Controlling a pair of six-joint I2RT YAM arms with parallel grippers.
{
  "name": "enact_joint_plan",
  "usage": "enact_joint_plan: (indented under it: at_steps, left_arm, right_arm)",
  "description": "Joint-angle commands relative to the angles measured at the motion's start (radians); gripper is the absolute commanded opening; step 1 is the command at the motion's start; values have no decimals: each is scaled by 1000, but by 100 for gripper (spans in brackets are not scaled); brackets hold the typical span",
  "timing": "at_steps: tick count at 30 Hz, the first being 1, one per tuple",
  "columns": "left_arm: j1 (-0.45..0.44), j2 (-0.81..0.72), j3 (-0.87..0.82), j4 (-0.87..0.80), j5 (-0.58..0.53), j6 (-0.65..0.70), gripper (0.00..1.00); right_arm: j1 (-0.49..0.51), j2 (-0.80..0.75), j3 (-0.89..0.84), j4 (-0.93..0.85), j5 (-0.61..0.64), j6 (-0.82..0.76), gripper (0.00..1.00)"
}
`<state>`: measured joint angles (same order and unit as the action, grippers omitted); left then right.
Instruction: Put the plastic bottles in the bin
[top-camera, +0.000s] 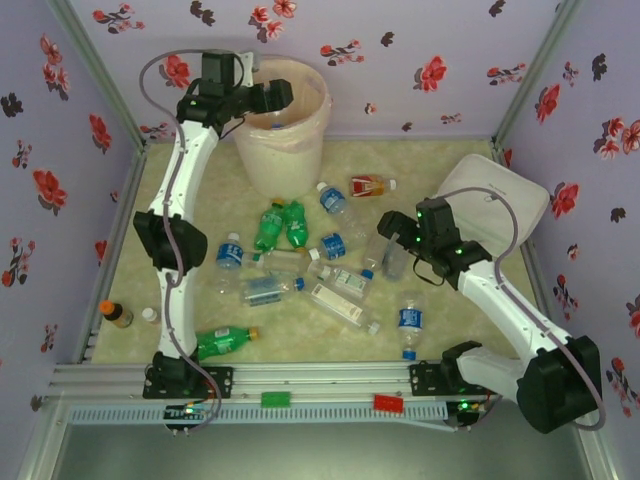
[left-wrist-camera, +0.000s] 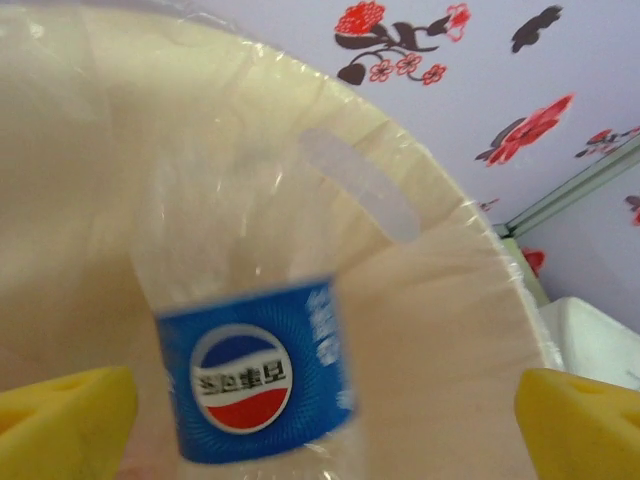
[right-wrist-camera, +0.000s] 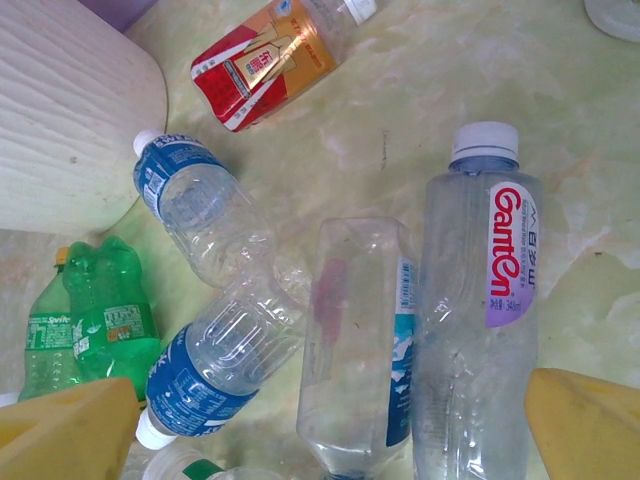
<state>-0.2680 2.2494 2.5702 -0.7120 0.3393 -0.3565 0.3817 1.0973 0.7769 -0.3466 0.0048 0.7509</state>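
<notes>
At the table's (top-camera: 330, 335) far edge, a little left of the middle, the bin (top-camera: 285, 160) stands under the left gripper (top-camera: 280, 97). Its fingers are spread wide, with a Pepsi bottle (left-wrist-camera: 255, 370) loose below them inside the bin. Right of the table's middle, the right gripper (right-wrist-camera: 325, 425) hovers open over the Ganten bottle (right-wrist-camera: 480, 330), whose long axis crosses the gap between its fingers.

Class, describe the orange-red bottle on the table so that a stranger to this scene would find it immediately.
Start at the tall cream bin at the table's far side. Right of its base lies the orange-red bottle, white cap pointing right. Unlike the clear blue-labelled bottle beside it and the green bottles nearby, it is red and amber.
</notes>
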Motion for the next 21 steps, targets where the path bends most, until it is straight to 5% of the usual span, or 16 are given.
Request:
enact_joint_plan:
  at_steps: [1,8,15,21]
  left_arm:
    - [9,-37,62,-46,-18,27,100]
    - [8,-253,-110,-42,-86,84,100]
    - [8,-645,-676,77,-150,85,100]
    - [7,-1024,-1207,250,-225,-99,100]
  right_arm:
    - [3,-23,-13,3,22,-18,100]
    - [0,81,56,62,28,-67,100]
    - [1,261,209,39,-20,-139,100]
    - [0,382,278,67,-74,-138,100]
